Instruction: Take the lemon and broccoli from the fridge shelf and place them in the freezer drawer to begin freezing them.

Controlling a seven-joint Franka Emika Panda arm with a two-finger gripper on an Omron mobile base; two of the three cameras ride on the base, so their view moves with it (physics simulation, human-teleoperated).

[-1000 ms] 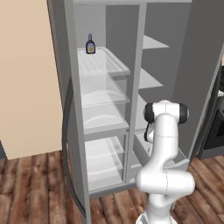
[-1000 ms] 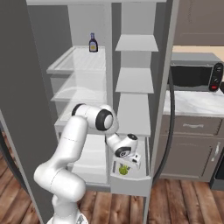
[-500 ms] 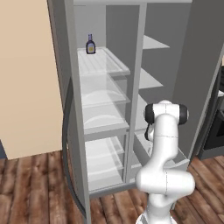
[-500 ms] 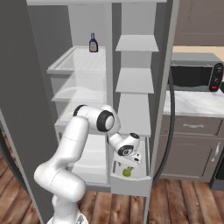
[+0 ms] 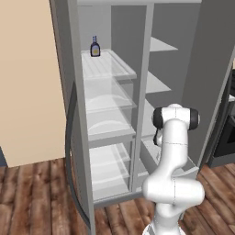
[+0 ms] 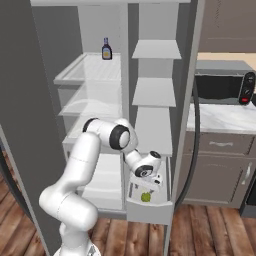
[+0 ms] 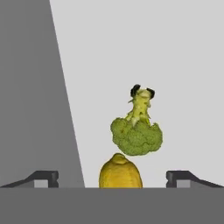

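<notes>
Both down on the freezer drawer (image 6: 150, 210) floor, broccoli (image 7: 136, 134) just beyond the lemon (image 7: 120, 171), nearly touching, and gripper (image 7: 112, 177) hanging above with jaws spread wide and empty, apparently because nothing is left to carry.

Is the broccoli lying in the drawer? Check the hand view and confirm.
Yes: the broccoli lies on the drawer floor beside the lemon, with the gripper open and clear of both.
</notes>
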